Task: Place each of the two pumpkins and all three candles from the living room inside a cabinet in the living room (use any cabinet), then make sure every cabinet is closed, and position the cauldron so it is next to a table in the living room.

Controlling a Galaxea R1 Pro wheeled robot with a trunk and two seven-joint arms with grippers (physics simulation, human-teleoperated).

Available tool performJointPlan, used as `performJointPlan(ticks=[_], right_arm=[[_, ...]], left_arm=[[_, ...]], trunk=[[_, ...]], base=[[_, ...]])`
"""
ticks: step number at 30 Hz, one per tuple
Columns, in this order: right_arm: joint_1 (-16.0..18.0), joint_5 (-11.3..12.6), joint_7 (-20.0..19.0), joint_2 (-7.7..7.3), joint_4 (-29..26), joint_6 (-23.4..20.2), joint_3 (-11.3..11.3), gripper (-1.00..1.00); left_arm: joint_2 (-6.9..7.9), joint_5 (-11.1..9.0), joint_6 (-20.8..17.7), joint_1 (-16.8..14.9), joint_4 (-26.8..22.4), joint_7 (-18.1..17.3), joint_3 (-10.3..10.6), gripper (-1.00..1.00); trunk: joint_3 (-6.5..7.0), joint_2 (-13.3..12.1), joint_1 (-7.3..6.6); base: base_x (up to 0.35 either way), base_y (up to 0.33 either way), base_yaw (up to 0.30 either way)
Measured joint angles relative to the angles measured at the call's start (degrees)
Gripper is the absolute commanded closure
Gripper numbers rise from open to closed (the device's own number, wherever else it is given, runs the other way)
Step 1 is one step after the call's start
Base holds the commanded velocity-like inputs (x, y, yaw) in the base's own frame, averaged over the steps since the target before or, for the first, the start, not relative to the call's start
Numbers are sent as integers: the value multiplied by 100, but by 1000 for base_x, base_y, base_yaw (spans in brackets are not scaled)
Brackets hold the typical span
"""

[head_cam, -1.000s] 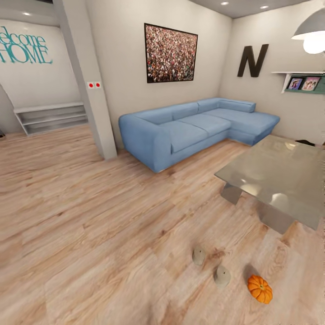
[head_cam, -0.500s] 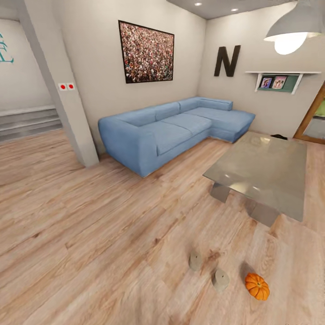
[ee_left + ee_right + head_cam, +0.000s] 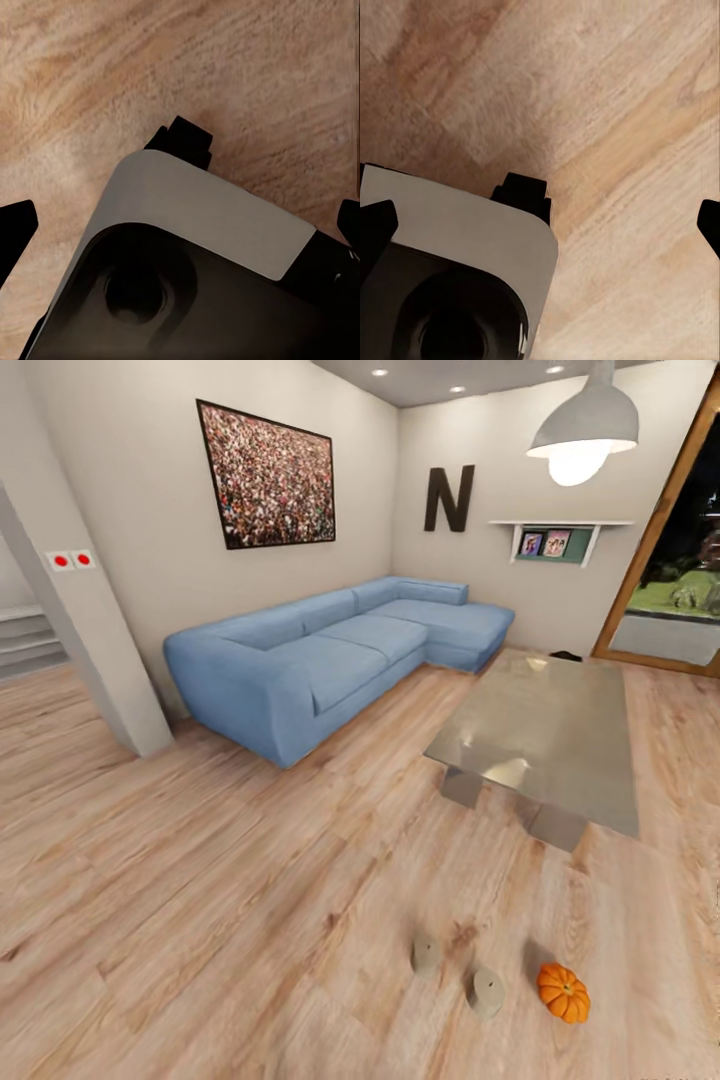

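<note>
Pumpkin (image 3: pixel 563 992), small and orange, sits on the wood floor (image 3: pixel 200 900) at the near right of the head view, upright with its stem up. Just beside it, toward the left, stand two stubby grey candles (image 3: pixel 487 991), one nearer the pumpkin and the other (image 3: pixel 426 952) a little farther back; neither touches the pumpkin or the other candle. Beyond them is the low table (image 3: pixel 545 735) with its shiny glass top on grey legs, well apart from the three things on the floor. A blue corner sofa (image 3: pixel 330 650) lines the far wall under a framed picture (image 3: pixel 266 476), and a hanging lamp (image 3: pixel 583 425) glows above the table.

Both wrist views look down at the floor past part of the robot's own grey and black body (image 3: pixel 187 277). The left gripper (image 3: pixel 180 225) shows dark fingertips (image 3: pixel 15 229) at opposite edges, spread wide and holding nothing. The right gripper (image 3: pixel 540 225) is likewise wide, its fingertips (image 3: pixel 375 225) far apart and holding nothing.
</note>
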State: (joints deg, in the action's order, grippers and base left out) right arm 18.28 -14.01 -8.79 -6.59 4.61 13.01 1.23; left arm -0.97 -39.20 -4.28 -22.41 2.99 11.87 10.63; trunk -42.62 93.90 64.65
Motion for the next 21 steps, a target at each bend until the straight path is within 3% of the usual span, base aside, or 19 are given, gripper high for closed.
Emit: performJointPlan(ticks=[21], right_arm=[[0,-8,-5,6,5,-20,-2,-100]], left_arm=[[0,8,4,0,0,0,0,-100]], trunk=[[87,0,0]], base=[[253,195,-274]])
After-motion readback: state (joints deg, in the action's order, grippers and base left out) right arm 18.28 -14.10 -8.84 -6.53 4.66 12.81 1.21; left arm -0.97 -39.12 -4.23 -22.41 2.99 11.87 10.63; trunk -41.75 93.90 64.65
